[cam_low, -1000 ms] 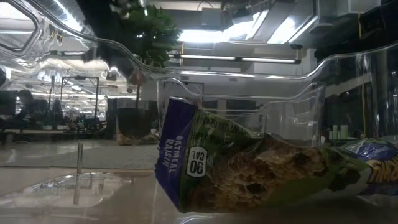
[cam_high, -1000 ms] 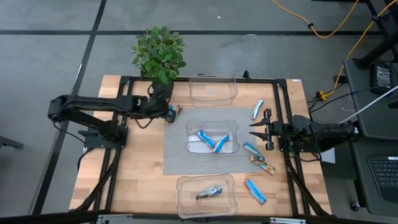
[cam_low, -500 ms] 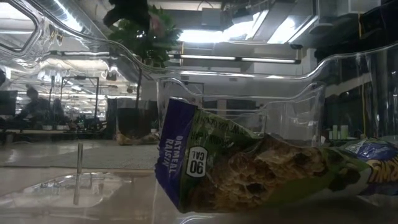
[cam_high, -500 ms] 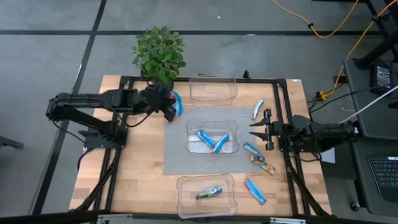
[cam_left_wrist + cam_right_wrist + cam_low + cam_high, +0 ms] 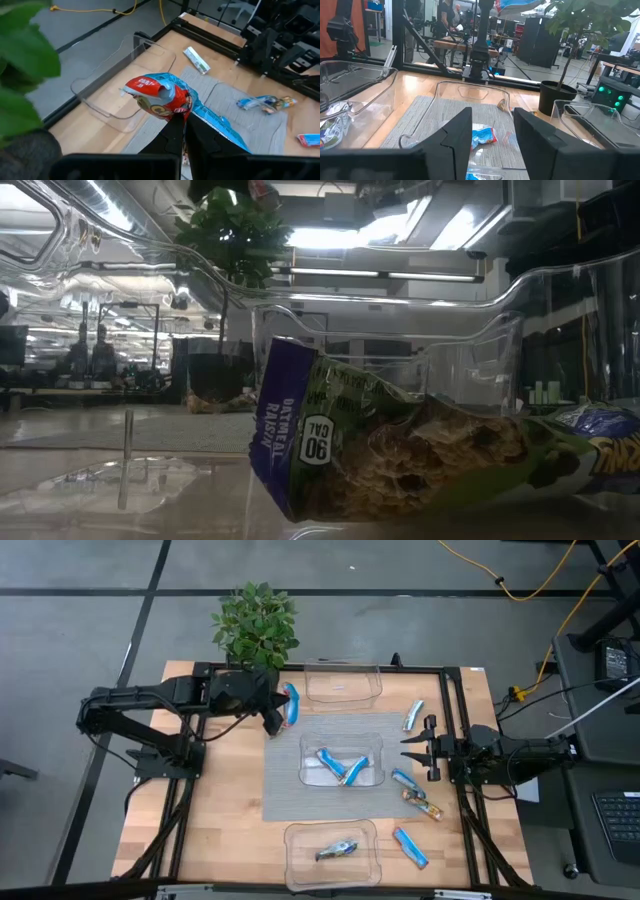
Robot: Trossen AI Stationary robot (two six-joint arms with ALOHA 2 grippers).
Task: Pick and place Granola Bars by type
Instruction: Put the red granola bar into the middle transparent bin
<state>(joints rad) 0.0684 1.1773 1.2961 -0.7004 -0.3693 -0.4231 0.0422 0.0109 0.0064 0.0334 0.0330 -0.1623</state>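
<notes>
My left gripper (image 5: 277, 712) hovers over the far-left corner of the grey mat (image 5: 283, 790), shut on a blue-and-red granola bar (image 5: 290, 705). The far bin (image 5: 343, 683) has nothing in it. Two blue bars (image 5: 340, 766) lie flat in the middle bin (image 5: 342, 740), and one bar (image 5: 336, 850) lies in the near bin (image 5: 300, 858). A silvery bar (image 5: 413, 715), a blue bar (image 5: 407, 781), a brown-orange bar (image 5: 422, 804) and another blue bar (image 5: 410, 847) rest flat on the table's right side. My right gripper (image 5: 410, 747) waits open right of the middle bin. My left gripper pinches the blue-and-red bar between its two shut fingers (image 5: 176, 131), near the bar's middle (image 5: 181, 111). The bar lies across the fingers, its crumpled red end (image 5: 147, 89) on one side and its blue end (image 5: 227, 134) on the other. It is lifted clear of the table.
A potted plant (image 5: 256, 625) stands at the far edge, just behind my left arm. A black frame (image 5: 450, 700) runs around the table. Bare wood (image 5: 225, 800) lies left of the mat.
My left gripper has risen from the table by the mat's far-left corner, carrying the bar up clear, and has shifted a little toward the far edge and the far bin. The bar, barely showing before, now sticks out beside the fingers. My right arm has kept still.
</notes>
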